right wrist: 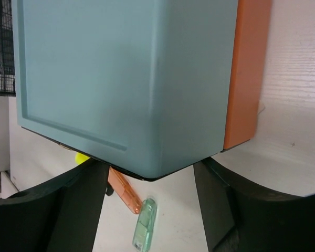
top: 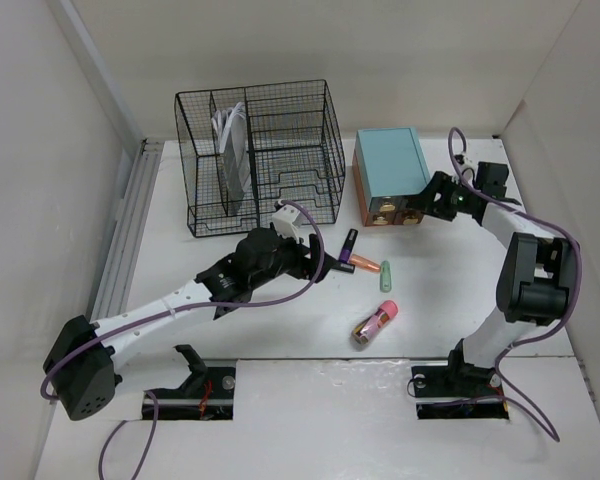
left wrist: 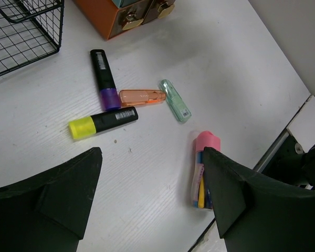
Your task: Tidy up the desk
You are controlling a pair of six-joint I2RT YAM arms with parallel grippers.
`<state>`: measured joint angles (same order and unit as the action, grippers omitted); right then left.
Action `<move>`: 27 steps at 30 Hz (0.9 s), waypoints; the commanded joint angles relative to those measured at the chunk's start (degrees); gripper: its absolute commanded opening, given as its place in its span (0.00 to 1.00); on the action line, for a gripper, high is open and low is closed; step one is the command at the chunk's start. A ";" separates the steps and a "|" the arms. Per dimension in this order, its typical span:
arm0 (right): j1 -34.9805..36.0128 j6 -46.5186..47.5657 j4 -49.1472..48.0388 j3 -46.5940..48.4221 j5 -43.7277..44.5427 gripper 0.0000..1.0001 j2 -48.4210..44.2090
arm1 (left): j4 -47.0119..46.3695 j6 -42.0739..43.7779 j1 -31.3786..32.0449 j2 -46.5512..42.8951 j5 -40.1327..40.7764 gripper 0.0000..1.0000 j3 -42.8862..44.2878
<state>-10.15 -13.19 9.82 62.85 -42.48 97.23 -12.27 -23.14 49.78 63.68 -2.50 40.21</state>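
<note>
Bench (top: 280,320), wide, white and matte, fills the space between the white walls and carries everything else. At its far side stands a black wire-mesh organizer (top: 260,155), and to the right of that a teal drawer box (top: 390,165) with orange sides.

The left pincer (left wrist: 152,157) hangs over the middle of the bench, its jaws wide with nothing between them. Below it lie a purple-capped black highlighter (left wrist: 105,79), a yellow-capped black highlighter (left wrist: 102,122), an orange marker (left wrist: 142,96) and a pale green marker (left wrist: 176,101), all close together. A pink-capped clear tube (left wrist: 203,168) of pens lies a little apart.

The right pincer (right wrist: 149,170) is at the drawer box's front, its jaws spread wide on either side of an upper corner. Whether they touch the box I cannot tell.
</note>
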 commanded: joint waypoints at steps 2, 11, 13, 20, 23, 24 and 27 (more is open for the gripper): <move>-0.39 -5.08 -11.20 -1.85 1.26 0.68 -1.68 | -1.44 0.72 0.05 -1.28 0.04 0.75 0.05; -0.39 -6.32 -14.57 -4.31 2.31 0.49 -3.45 | -1.44 0.20 0.05 -1.81 -0.49 0.75 0.05; -0.39 -6.32 -14.57 -4.92 2.31 0.45 -3.97 | -1.44 0.20 0.05 -1.81 -0.49 0.75 0.05; -0.92 -3.42 -14.57 -10.99 2.31 0.43 -10.30 | -1.44 0.20 0.05 -2.85 -0.49 0.75 -0.48; -2.15 -2.19 -13.17 -14.85 0.03 0.43 -13.73 | -1.44 0.20 0.05 -2.86 -1.01 0.75 -0.48; -2.15 -0.80 -12.38 -16.43 0.03 0.43 -14.52 | -1.44 0.20 0.05 -2.86 -1.01 0.75 -0.48; -2.68 3.15 -7.03 -17.15 -0.50 0.43 -16.36 | -1.44 0.20 0.05 -2.86 -1.01 0.75 -0.48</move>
<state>-11.73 -15.79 1.19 46.02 -42.50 83.37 -12.23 -23.16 49.78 62.70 -2.81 40.07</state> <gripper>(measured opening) 0.481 0.749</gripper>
